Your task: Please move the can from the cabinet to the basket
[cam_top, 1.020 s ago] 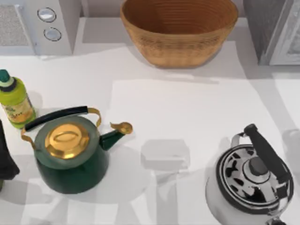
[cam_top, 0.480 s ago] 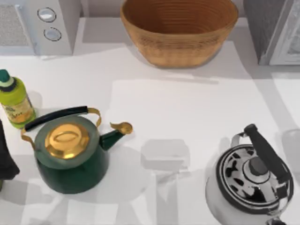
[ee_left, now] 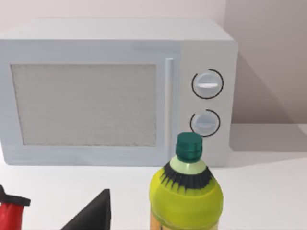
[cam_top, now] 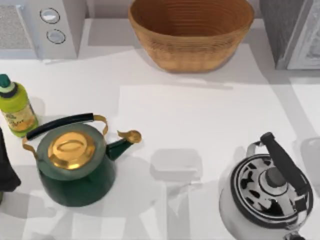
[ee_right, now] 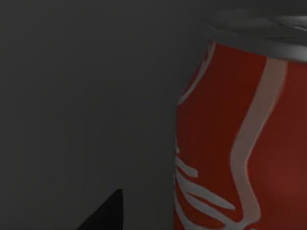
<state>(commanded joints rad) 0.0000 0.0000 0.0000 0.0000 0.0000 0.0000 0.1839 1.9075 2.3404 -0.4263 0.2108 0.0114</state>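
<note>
The can (ee_right: 240,143) is red with white script and stands very close in the dark right wrist view. My right gripper's black fingertip (ee_right: 108,211) is beside the can with a gap between them, and the gripper is open. The cabinet (cam_top: 280,30) has a grey speckled side and a pale door, and stands at the table's back right corner. At the back middle sits the wicker basket (cam_top: 195,52), with nothing in it. My left arm (cam_top: 6,172) is parked at the left edge, its gripper open, one fingertip (ee_left: 98,213) showing.
A white microwave (cam_top: 55,25) stands at the back left. In front of it is a yellow-green bottle (cam_top: 15,107). A green kettle with a gold lid (cam_top: 75,160) sits front left, and a black-and-white kettle (cam_top: 267,195) front right.
The objects on the table have not moved. Only the faint shadows near the front middle of the table shift slightly.
</note>
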